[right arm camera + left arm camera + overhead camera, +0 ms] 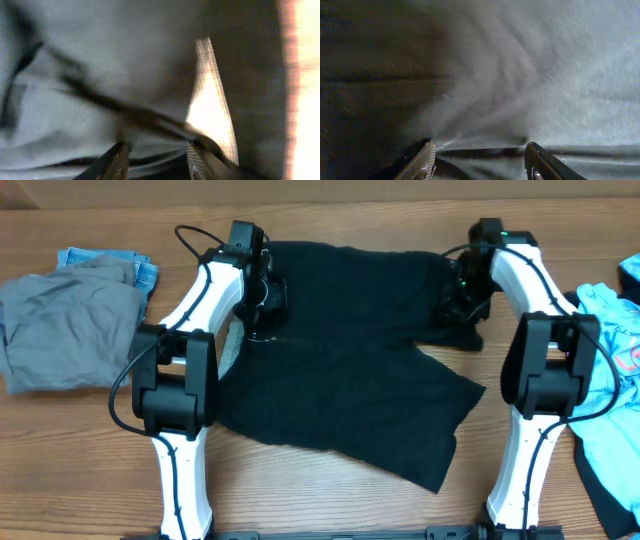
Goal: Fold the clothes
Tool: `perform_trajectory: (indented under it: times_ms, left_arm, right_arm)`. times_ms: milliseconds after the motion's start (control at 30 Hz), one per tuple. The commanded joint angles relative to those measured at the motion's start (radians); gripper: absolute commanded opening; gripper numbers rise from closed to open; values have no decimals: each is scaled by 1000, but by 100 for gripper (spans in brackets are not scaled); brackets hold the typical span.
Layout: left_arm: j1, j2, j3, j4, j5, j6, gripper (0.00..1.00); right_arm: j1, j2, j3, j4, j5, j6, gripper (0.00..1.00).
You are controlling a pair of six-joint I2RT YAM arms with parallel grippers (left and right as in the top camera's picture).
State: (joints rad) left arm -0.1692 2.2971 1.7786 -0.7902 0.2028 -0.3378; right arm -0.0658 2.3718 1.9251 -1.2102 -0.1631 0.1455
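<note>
The clothes (340, 370), a black shorts-like garment, lie spread across the middle of the table, with a pale inner waistband showing at the left edge (232, 345). My left gripper (262, 298) is down on the garment's upper left part. In the left wrist view its jaws (481, 159) are wide open with black fabric (530, 75) between and ahead of them. My right gripper (462, 298) is down on the bunched upper right corner. In the right wrist view its jaws (159, 159) are apart around a fold of fabric (100, 60), next to a bright pale band (210, 110).
A grey folded garment (65, 325) lies at the far left with a blue item (105, 260) behind it. A light blue printed shirt (610, 370) lies at the right edge. Bare wooden table (80, 470) shows at the front.
</note>
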Motion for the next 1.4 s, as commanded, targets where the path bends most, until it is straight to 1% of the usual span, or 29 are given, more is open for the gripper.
perform_trajectory:
  times_ms: [0,100,167,200,233,333,367,400,467,500,533,667,733,900,1100,1133,1167,1200,1267,1367]
  left_arm:
    - [40,56,-82,-40,-61,-11,62]
    - [44,56,-82,-32,-61,-11,63]
    - [45,56,-82,-30,-61,-11,63]
    - [45,56,-82,-27,-61,-11,63]
    - [45,56,-82,-25,-61,-11,63]
    - [45,56,-82,-26,-57,-11,64]
    - [45,56,-82,-25,-53,-11,65]
    - [45,56,-82,-26,-53,-11,66]
    - [45,56,-82,-26,-53,-11,67]
    - [45,56,-82,-26,-53,-11,67]
    - [45,56,-82,-27,-53,-11,67]
    - [45,56,-82,-33,-52,-11,68]
    - [45,56,-82,-40,-53,-11,68]
    - [45,56,-82,-42,-53,-11,68]
    - [45,56,-82,-43,-53,-11,68]
    - [45,56,-82,-42,-53,-11,68]
    - [45,56,-82,-42,-53,-11,68]
    - [45,56,-82,-42,-53,-11,68]
    - [45,56,-82,-42,-53,-11,68]
    - [45,56,-82,-42,-53,-11,68]
  right_arm:
    - [-156,99,-64,-6,239,30,61]
    - [-212,99,-45,-21,221,24,64]
    - [-216,97,25,-88,137,-35,67]
    - [-204,87,114,-160,95,-81,68]
    - [-181,67,217,-216,90,-111,71]
    - [-137,39,381,-243,56,-114,78]
    - [-124,39,393,-227,34,-125,79]
    - [-104,48,391,-206,-51,-167,73]
    - [-85,70,391,-178,-136,-180,64]
    - [-76,85,389,-156,-138,-170,54]
    - [-73,93,385,-133,-139,-168,51]
    - [-68,112,376,10,-142,-168,51]
    - [-68,115,376,40,-141,-169,51]
    - [-68,170,374,56,-108,-142,51]
    - [-68,178,372,113,-100,-142,50]
    - [-68,178,372,114,-101,-142,34]
    - [-67,178,372,113,-101,-142,7]
    - [-67,177,372,114,-104,-141,4]
    - [-78,177,400,143,-105,-93,4]
    - [-98,177,454,189,-108,-79,4]
